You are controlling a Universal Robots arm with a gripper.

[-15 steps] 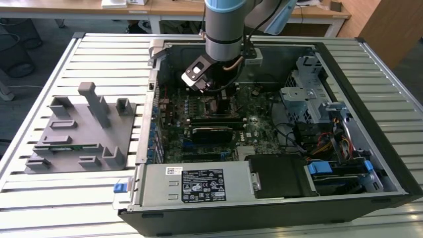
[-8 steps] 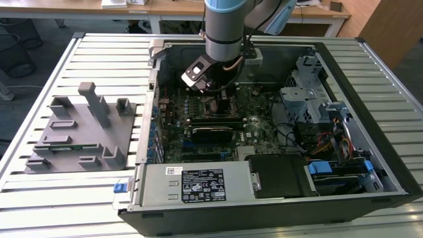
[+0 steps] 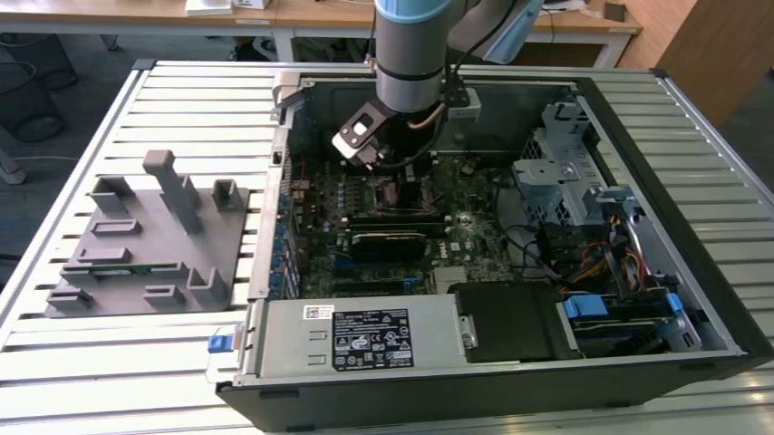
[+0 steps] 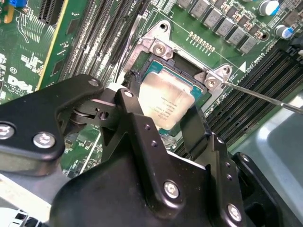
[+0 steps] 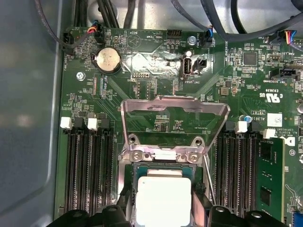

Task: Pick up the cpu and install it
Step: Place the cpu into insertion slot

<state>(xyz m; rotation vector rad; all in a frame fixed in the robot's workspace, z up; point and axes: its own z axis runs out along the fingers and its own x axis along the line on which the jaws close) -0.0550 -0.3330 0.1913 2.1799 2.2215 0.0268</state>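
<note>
In the exterior view, the gripper [image 3: 390,172] is seen in the upper middle of the frame, lowered into the open computer case [image 3: 484,390] over the motherboard [image 3: 362,263]. In the second wrist view, the cpu [image 4: 165,101] is shown lying flat within the socket frame [image 4: 161,47], between the black fingers [image 4: 130,101] but not yet gripped by them. In the first wrist view, the metal load plate [image 5: 175,123] is seen raised. The chip is judged light, stiff and smooth-topped. Its underside is judged fragile, so it is best taken by the thin rim and kept level.
</note>
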